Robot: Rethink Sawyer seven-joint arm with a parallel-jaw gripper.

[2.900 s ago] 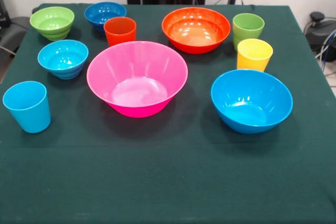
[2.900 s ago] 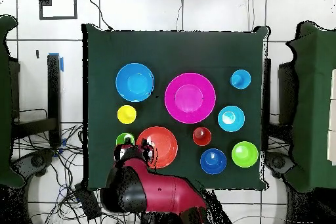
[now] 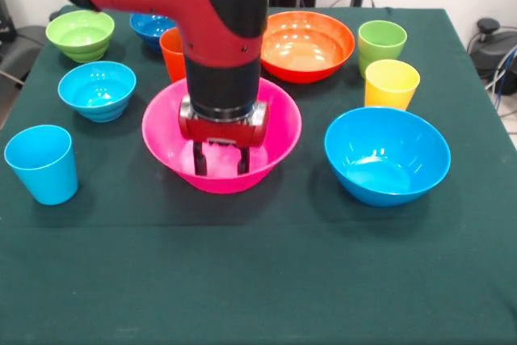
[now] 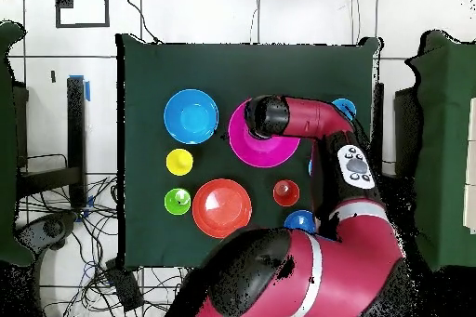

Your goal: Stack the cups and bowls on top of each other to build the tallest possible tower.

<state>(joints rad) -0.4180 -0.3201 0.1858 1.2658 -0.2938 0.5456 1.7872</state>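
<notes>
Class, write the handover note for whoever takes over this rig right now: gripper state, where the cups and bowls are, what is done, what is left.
Gripper: open, empty, fingers down inside the big glossy pink plastic bowl at mid-table.
Large blue bowl and large orange bowl stand apart on the green cloth.
Yellow cup, green cup and light blue cup stand upright, separate.
Done: nothing stacked.
Left: the whole tower.

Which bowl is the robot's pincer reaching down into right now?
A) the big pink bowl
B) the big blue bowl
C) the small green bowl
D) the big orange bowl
A. In the front view the pincer hangs with its two dark fingers apart inside the pink bowl, while the large orange bowl and the large blue bowl stand apart, untouched.
</notes>
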